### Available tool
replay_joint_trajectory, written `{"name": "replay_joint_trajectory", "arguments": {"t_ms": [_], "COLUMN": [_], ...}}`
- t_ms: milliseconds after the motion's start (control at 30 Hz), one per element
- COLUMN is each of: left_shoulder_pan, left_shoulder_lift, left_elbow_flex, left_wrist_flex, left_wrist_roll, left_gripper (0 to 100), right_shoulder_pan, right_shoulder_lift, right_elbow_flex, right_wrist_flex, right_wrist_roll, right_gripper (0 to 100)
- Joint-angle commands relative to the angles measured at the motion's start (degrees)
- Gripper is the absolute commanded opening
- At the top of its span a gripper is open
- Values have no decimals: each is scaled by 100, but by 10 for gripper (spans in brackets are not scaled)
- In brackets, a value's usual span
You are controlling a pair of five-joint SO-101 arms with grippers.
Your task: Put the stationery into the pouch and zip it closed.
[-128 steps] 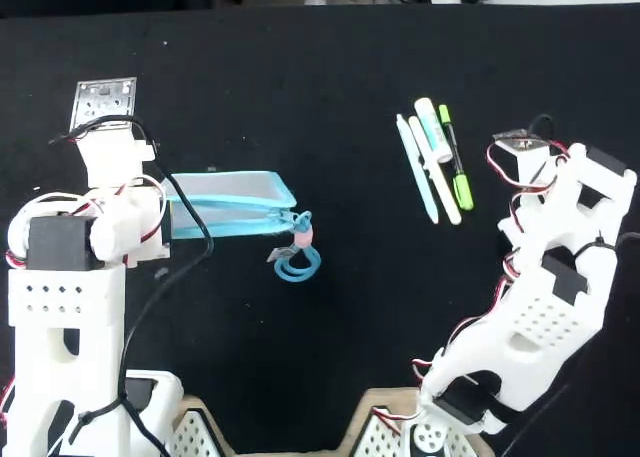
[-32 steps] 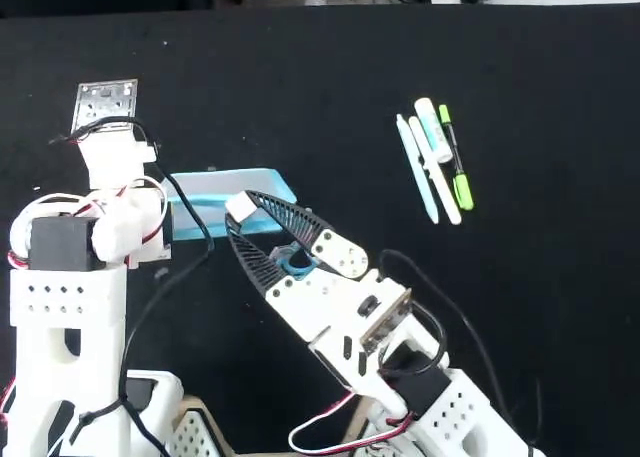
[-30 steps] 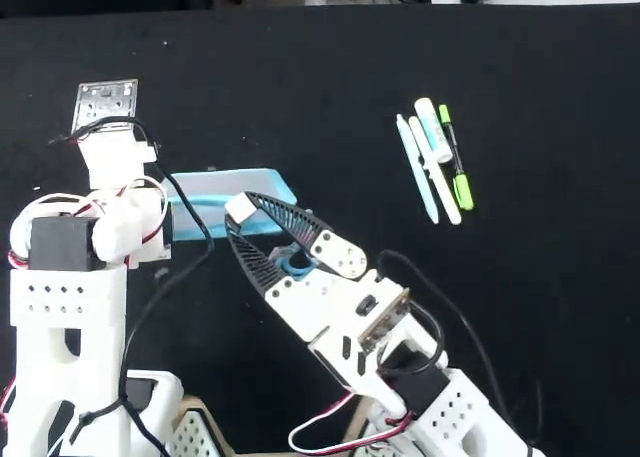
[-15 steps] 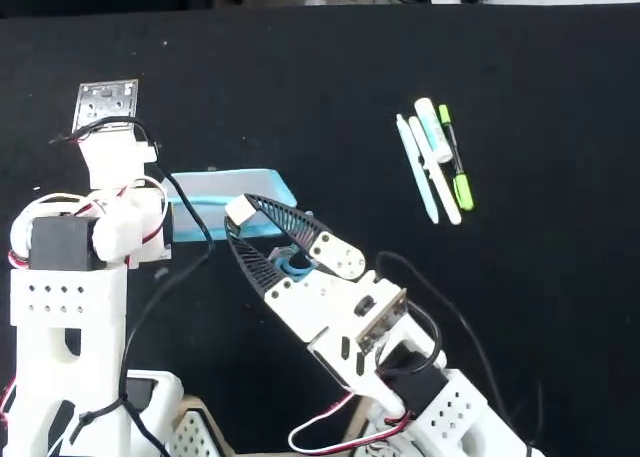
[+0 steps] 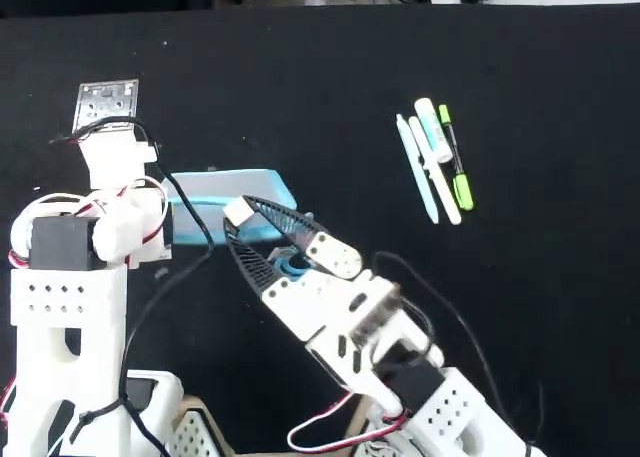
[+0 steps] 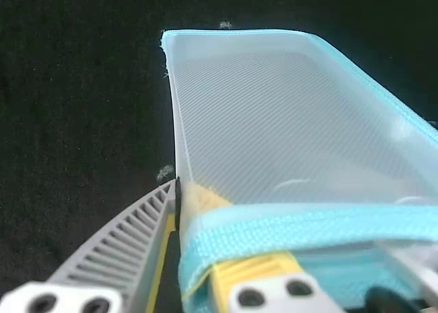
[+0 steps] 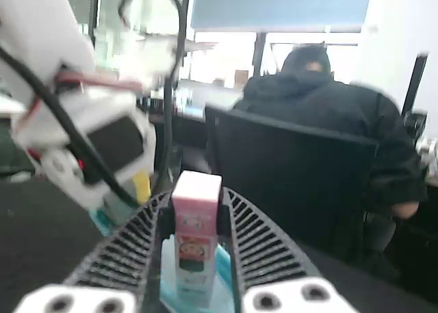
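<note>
On the black worktop [image 5: 350, 77], a flat, light-blue translucent mesh pouch [image 5: 232, 189] lies at the left. It is well apart from the stationery, a small cluster of slim pens and markers [image 5: 436, 162] in pale blue, white and green that lie side by side at the upper right. The left end effector [image 6: 179, 198] is clenched on one short end of the pouch. In the left wrist view its grey ribbed finger [image 6: 116, 251] sits against the outside of the pouch's edge, and a yellow-faced finger [image 6: 253, 266] presses from the other side, just under the woven blue band [image 6: 308, 224]. In the high view that end of the pouch runs in under the tall white left arm [image 5: 70, 267]. The right arm [image 5: 350, 317] stretches from the near edge of the worktop up and across to the pouch's other end. There the right end effector [image 5: 238, 217] is closed on a small pink-and-white rectangular block [image 7: 196, 220]. The right wrist view shows the block upright, pinched between the two dark ribbed fingers [image 7: 126, 251]. A bright blue ring [image 5: 293, 266] lies between those fingers, nearer the palm and just beside the pouch's near edge. The pens and markers lie outside the pouch, with both arms well away from them.
</note>
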Motion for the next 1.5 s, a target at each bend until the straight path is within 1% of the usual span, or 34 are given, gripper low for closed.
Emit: {"name": "replay_joint_trajectory", "arguments": {"t_ms": [0, 200, 300, 400, 467, 567, 600, 667, 833, 1000, 1100, 1300, 1400, 1467], "left_shoulder_pan": [-22, -22, -22, -22, -22, -22, -22, -22, -22, -22, -22, -22, -22, -31], "left_shoulder_lift": [26, 26, 26, 26, 26, 26, 26, 26, 26, 26, 26, 26, 26, 26], "left_elbow_flex": [22, 31, 31, 31, 31, 31, 31, 31, 31, 31, 31, 31, 31, 40], "left_wrist_flex": [-9, -9, -9, -9, -9, -9, -9, -9, -9, -9, -9, -9, -9, -9], "left_wrist_roll": [53, 53, 53, 53, 53, 53, 53, 53, 53, 53, 53, 53, 53, 53], "left_gripper": [30, 30, 30, 30, 30, 30, 30, 30, 30, 30, 30, 30, 30, 30], "right_shoulder_pan": [-18, -18, -18, -18, -26, -26, -26, -26, -18, 53, 466, 1688, 2242, 2602], "right_shoulder_lift": [769, 1622, 1710, 1552, 1367, 1086, 1007, 857, 286, -127, -127, -66, 365, 945], "right_elbow_flex": [-391, -980, -1130, -1288, -1429, -1692, -1798, -2018, -2985, -4048, -4400, -4365, -4321, -4365], "right_wrist_flex": [-70, -35, 0, 387, 905, 1899, 2224, 2760, 4105, 5301, 5802, 5899, 6040, 6180], "right_wrist_roll": [-62, -62, -62, -62, -62, -62, -70, -70, -70, -18, -18, -53, -62, -62], "right_gripper": [12, 15, 16, 18, 60, 164, 183, 183, 129, 118, 117, 117, 118, 119]}}
